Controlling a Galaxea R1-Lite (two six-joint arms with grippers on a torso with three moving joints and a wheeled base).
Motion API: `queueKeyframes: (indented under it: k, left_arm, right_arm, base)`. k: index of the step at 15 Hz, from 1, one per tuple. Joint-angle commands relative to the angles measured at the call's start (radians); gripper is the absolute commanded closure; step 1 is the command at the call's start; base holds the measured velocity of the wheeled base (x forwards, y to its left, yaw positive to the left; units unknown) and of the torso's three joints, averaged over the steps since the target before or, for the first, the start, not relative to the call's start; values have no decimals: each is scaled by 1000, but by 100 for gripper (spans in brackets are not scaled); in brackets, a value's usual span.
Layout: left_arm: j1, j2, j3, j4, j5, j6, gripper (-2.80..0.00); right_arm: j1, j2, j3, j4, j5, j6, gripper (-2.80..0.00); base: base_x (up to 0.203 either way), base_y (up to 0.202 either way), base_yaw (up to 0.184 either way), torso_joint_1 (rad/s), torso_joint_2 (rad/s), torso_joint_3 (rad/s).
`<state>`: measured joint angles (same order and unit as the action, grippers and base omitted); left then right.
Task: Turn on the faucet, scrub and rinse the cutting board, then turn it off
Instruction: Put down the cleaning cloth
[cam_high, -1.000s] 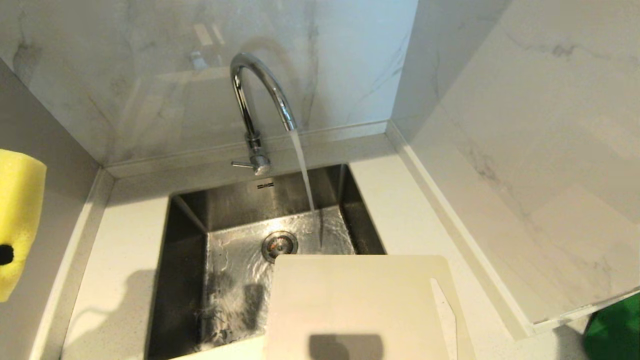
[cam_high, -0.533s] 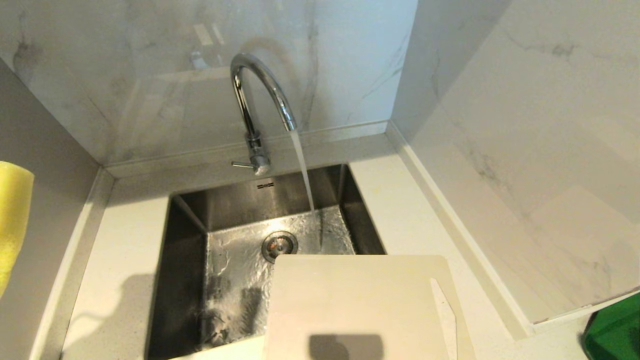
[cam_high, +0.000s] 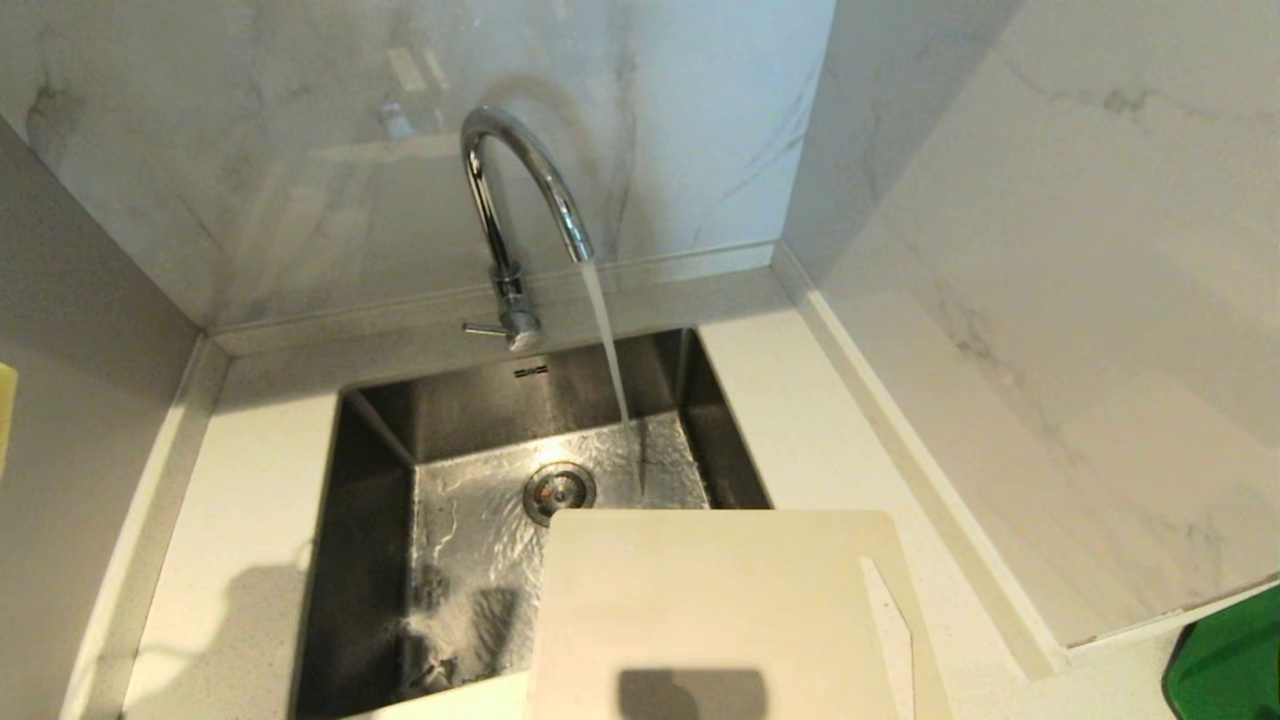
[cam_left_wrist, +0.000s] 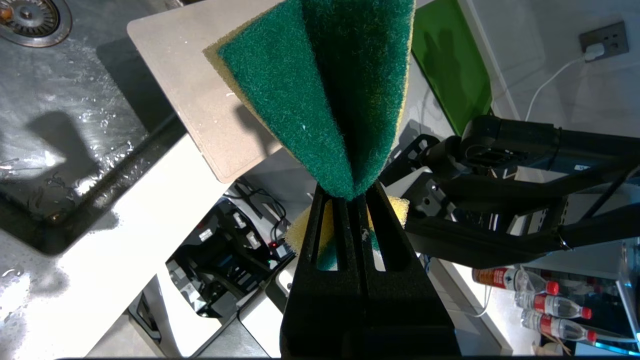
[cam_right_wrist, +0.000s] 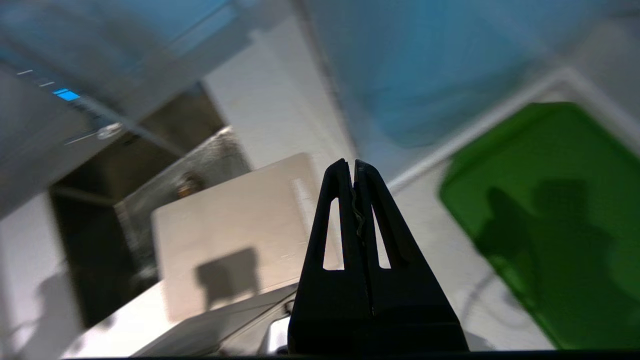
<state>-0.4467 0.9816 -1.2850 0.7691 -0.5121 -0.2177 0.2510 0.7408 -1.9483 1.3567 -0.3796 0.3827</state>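
Water runs from the chrome faucet in a steady stream into the sink. The cream-white cutting board lies flat over the sink's near right corner and the counter, its slot handle to the right. The stream lands just beyond its far edge. My left gripper is shut on a green-and-yellow sponge, folded between the jaws, above and to the left of the board. Only a yellow sliver of the sponge shows in the head view. My right gripper is shut and holds nothing, moving high above the counter, out of the head view.
The steel sink has a wet floor and a round drain. The faucet's side lever points left. A green tray sits on the counter at the right. Marble walls close in behind and to the right.
The sponge in my left gripper has slid left, almost out of the head view. Water keeps running and the cutting board has not moved.
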Motion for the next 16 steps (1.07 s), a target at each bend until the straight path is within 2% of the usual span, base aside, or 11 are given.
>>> queueKeyframes:
  k: [1,5,11,14,16]
  left_arm:
    - [0,-15,1,4,-3,-2,0]
    - [0,-31,1,3,-6,-3,0]
    - [-1,-75,12,15,-14,-3,0]
    - [0,-78,9,18,-12,-3,0]
    - [-1,-77,9,18,-12,-2,0]
  right_arm:
    - [-47,-38,4,52,-64,-2,0]
    - [-164,-151,74,157,-79,-54,0]
    - [-321,-326,257,171,-68,-82,0]
    - [-348,-448,371,173,-68,-100,0]
    - [-350,-456,409,173,-55,-71,0]
  base:
    - [0,0,0,0,0,0]
    - [0,0,0,0,0,0]
    - [0,0,0,0,0,0]
    - [0,0,0,0,0,0]
    - [0,0,0,0,0,0]
